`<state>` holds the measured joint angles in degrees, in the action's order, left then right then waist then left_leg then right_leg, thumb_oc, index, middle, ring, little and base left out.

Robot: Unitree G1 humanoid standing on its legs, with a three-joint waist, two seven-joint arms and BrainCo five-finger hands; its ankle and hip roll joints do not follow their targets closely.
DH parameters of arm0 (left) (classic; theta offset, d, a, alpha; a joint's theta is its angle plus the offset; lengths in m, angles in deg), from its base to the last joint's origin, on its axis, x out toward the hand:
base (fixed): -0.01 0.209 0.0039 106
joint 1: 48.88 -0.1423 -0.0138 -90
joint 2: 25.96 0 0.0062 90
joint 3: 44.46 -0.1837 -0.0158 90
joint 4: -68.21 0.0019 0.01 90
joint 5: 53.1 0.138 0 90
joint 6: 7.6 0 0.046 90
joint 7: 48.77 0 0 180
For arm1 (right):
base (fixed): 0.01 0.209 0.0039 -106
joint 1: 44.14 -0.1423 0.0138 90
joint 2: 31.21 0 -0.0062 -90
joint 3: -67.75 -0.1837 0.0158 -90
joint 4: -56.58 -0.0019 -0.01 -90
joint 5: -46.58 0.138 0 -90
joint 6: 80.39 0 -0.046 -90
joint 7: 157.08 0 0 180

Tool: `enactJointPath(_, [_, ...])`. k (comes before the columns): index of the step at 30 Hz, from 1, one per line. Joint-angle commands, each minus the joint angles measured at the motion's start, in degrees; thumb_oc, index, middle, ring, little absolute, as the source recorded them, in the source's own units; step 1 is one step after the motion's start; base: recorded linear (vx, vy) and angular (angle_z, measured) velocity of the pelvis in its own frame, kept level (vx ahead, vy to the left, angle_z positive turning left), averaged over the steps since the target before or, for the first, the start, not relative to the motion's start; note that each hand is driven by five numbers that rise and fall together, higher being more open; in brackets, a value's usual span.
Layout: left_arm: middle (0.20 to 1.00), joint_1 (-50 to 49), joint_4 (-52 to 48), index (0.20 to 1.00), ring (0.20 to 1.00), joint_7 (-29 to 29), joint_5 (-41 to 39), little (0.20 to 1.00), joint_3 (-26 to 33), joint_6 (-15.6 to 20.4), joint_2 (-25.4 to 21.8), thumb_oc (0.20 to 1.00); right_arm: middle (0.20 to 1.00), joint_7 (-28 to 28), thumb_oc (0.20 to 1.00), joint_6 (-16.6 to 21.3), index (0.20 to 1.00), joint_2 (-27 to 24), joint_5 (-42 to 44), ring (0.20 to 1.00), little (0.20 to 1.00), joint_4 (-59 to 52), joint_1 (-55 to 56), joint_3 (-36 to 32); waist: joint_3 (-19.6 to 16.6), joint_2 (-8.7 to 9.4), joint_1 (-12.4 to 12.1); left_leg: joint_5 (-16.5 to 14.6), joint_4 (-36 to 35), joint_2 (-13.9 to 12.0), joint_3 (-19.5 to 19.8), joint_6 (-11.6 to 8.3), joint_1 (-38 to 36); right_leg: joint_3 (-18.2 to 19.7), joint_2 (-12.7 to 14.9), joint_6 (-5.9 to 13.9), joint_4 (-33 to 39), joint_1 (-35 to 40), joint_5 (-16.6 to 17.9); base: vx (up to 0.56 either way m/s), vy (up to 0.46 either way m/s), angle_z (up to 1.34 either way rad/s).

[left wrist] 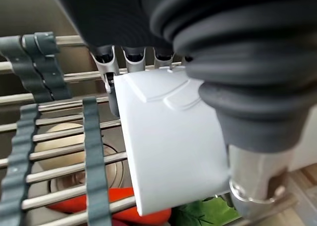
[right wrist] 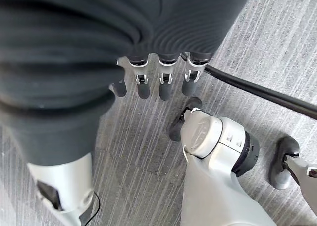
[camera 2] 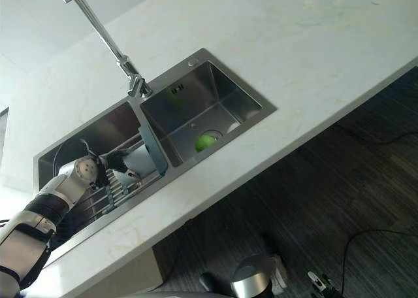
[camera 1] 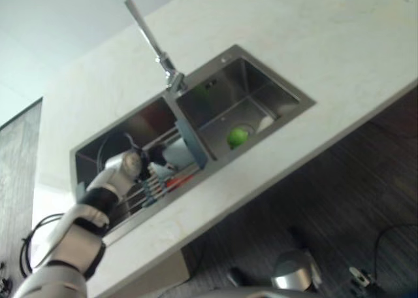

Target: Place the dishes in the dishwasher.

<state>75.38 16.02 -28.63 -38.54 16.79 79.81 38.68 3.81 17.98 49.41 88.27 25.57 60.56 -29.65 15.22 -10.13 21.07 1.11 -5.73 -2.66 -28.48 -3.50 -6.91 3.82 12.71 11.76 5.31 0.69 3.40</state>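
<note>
The sink (camera 1: 287, 105) sat in the middle of the left eye view. At its lower left, the left hand (left wrist: 124, 62) held a white dish (left wrist: 168, 146) over the rack (left wrist: 54, 151), fingers curled along its top edge. The right hand (right wrist: 158, 82) hung over the floor, fingers loose and holding nothing.

The countertop (camera 2: 294, 63) is pale cream with faint marbling, and the double sink (camera 2: 196, 66) set in it is brushed steel grey. In the sink's right basin lies a bright green round thing (camera 2: 205, 142); in its left basin a white dish (left wrist: 168, 146) is held over a rack (left wrist: 59, 137) of silver rods with grey-green ribbed strips, orange-red and leafy green showing beneath. The floor (camera 2: 339, 200) below the countertop is dark grey with fine stripes.
</note>
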Motion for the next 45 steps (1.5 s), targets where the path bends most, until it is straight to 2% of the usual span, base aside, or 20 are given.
enactJointPath(1, [0.2,-1.8,1.2,0.2,0.2,-0.3,1.0,0.2,-4.6,0.3,6.1,0.2,1.0,-0.4,1.0,1.9,1.0,-1.5,1.5,1.0,1.0,-2.1,-0.1,1.0,1.2,2.76,2.9,-6.5,8.0,-1.8,4.5,-0.31,2.4,-4.3,-0.1,1.0,-6.3,-3.9,-3.4,0.0,0.0,0.0])
enactJointPath(8, [0.2,-3.3,2.1,0.2,0.2,-5.3,5.1,0.2,-2.9,-1.8,3.9,0.2,1.0,0.0,1.0,1.8,1.0,-0.4,0.0,1.0,1.0,1.0,0.2,0.7,-1.9,3.18,1.2,-6.9,7.6,-2.3,4.6,-0.14,0.3,-6.2,-0.4,0.74,-5.6,-1.2,-3.9,0.0,0.003,0.09])
enactJointPath(12, [0.2,-3.6,1.7,0.2,0.2,-8.8,7.0,0.2,-1.6,-0.1,1.6,0.2,1.0,0.1,1.0,1.6,1.0,0.6,-0.9,1.0,1.0,2.8,-0.2,0.9,-3.3,3.27,-0.3,-6.8,6.6,-2.3,5.5,-0.09,-0.3,-7.5,-0.7,0.54,-5.2,-0.1,-4.3,-0.08,0.01,0.08])
enactJointPath(16, [0.2,-1.6,0.0,0.2,0.2,-11.9,7.8,0.2,-0.4,0.2,-3.1,0.2,1.0,0.6,1.0,0.9,1.0,1.7,-1.1,1.0,1.0,3.5,-0.7,1.8,-5.5,3.45,-2.0,-6.3,5.4,-2.6,7.0,-0.06,-0.9,-8.8,-1.5,-0.14,-5.4,1.2,-5.2,-0.12,-0.006,0.22])
enactJointPath(24, [0.2,1.9,-3.6,0.2,0.2,-13.0,8.9,0.2,1.8,-1.5,-10.8,0.2,1.0,1.5,1.0,-0.4,1.0,2.7,-0.7,1.0,1.0,5.1,-1.9,2.6,-8.8,3.7,-5.7,-5.3,3.9,-3.5,9.5,-0.26,-1.4,-12.6,-2.4,-1.36,-6.3,3.3,-7.0,-0.06,-0.007,0.37])
enactJointPath(28, [0.2,1.1,-6.6,0.2,0.2,-17.6,6.9,0.2,5.2,-1.1,-15.0,0.2,1.0,1.8,1.0,-1.3,1.0,3.1,-1.6,1.0,1.0,5.8,-2.7,2.9,-10.1,3.97,-8.5,-5.1,3.6,-3.7,11.7,-0.13,-1.2,-14.6,-2.7,-1.93,-6.8,4.2,-7.9,-0.03,-0.009,0.25])
enactJointPath(30, [0.2,0.8,-9.1,0.2,0.2,-24.9,8.2,0.2,8.0,1.6,-17.1,0.2,1.0,1.8,1.0,-1.7,1.0,3.6,-3.5,1.0,1.0,6.7,-2.9,3.2,-10.4,4.36,-10.0,-5.1,3.1,-3.6,13.3,-0.02,-1.4,-15.7,-2.9,-2.2,-7.0,5.1,-8.6,-0.03,-0.028,0.26])
enactJointPath(33, [0.2,0.8,-13.7,0.2,0.2,-29.9,8.4,0.2,10.9,3.0,-19.2,0.2,1.0,1.9,1.0,-2.0,1.0,4.0,-4.4,1.0,1.0,7.7,-3.6,4.0,-10.8,4.69,-11.8,-4.9,2.5,-3.7,14.8,-0.08,-1.2,-17.1,-3.0,-2.48,-6.7,5.6,-8.9,-0.03,-0.044,0.29])
enactJointPath(35, [0.2,-0.8,-18.7,0.2,0.2,-32.2,7.3,0.2,14.3,4.1,-20.9,0.2,1.0,1.6,1.0,-1.9,1.0,4.5,-5.2,1.0,1.0,8.4,-4.0,4.3,-11.2,4.94,-13.5,-4.7,2.4,-3.8,16.0,-0.16,-0.7,-18.0,-3.3,-2.8,-6.5,5.7,-9.2,-0.03,-0.072,0.27])
enactJointPath(37, [0.2,-4.0,-24.3,0.2,0.2,-32.1,5.4,0.2,18.7,3.2,-21.5,0.2,1.0,1.4,1.0,-1.7,1.0,4.8,-5.9,1.0,1.0,8.6,-4.3,4.5,-11.2,5.16,-14.8,-4.7,2.5,-4.1,17.2,-0.34,-0.3,-18.9,-3.6,-3.14,-6.5,5.9,-9.6,-0.05,-0.104,0.31])
enactJointPath(40, [0.2,-10.2,-30.5,0.2,0.2,-34.0,4.6,0.2,25.3,2.4,-21.1,0.2,1.0,1.3,1.0,-1.4,1.0,5.4,-6.5,1.0,1.0,8.2,-5.0,5.1,-11.1,5.48,-16.8,-4.3,2.5,-4.4,19.0,-0.62,0.4,-20.0,-4.1,-3.68,-6.2,6.1,-9.9,-0.04,-0.152,0.22])
enactJointPath(43, [0.2,-17.9,-34.0,0.2,0.2,-38.1,3.6,0.2,32.6,1.6,-19.4,0.2,1.0,2.4,1.0,-1.9,1.0,6.1,-7.3,1.0,1.0,7.1,-5.8,6.4,-11.1,5.68,-18.7,-4.2,3.0,-4.8,20.7,-1.02,1.3,-20.6,-4.8,-4.45,-5.9,6.1,-10.4,-0.02,-0.141,0.32])
enactJointPath(45, [0.2,-24.2,-35.6,0.2,0.2,-41.3,3.7,0.2,37.9,3.0,-16.9,0.2,1.0,2.7,1.0,-2.7,1.0,6.5,-9.6,1.0,1.0,7.2,-6.4,7.2,-10.7,5.62,-20.2,-4.3,4.3,-4.9,22.1,-1.52,2.2,-20.7,-5.3,-5.05,-5.6,6.0,-10.7,-0.02,-0.114,0.14])
